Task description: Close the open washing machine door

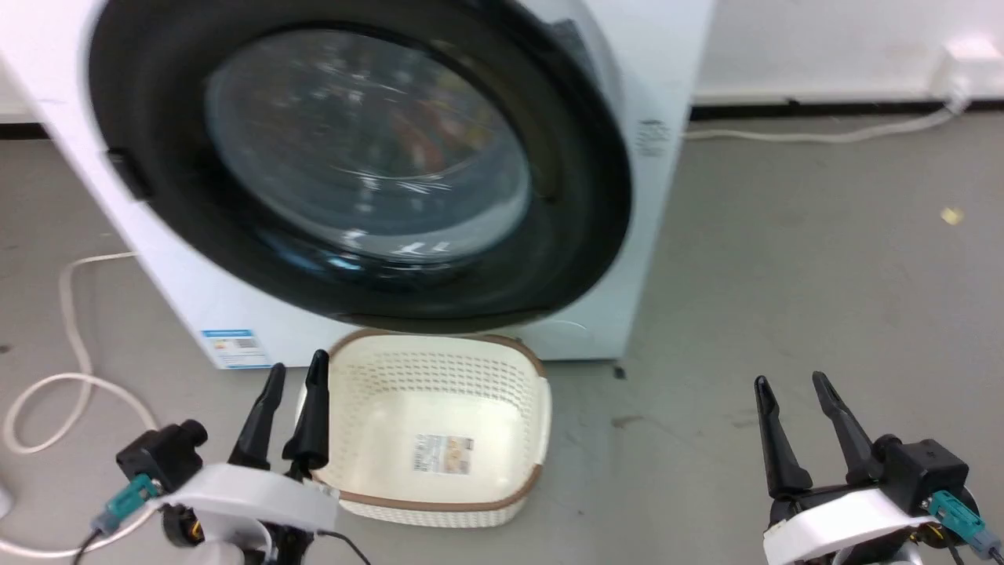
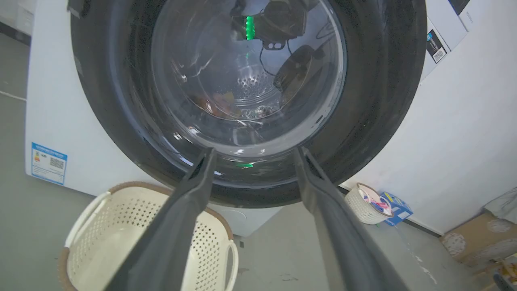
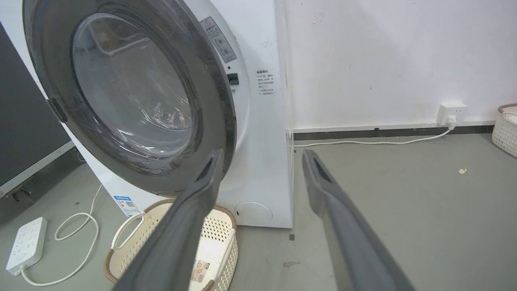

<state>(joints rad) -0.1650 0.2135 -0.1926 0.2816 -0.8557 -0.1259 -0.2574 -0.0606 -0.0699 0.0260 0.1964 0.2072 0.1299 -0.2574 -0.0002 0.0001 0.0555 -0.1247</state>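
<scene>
Hanging slightly ajar, the washing machine door covers almost the whole front of the white washing machine; in your right wrist view its black rim stands a little off the cabinet on the right side, and the lock slot on the front panel shows just beside it; your head view is blurred here, so the gap is hard to judge there. Your left gripper sits low, below the door, just beside the left rim of the cream laundry basket that stands on the floor against the machine; its fingers are parted and hold nothing. Your right gripper is over the bare grey floor, well to the right of the machine; its fingers are also spread and empty; neither gripper touches the door.
</scene>
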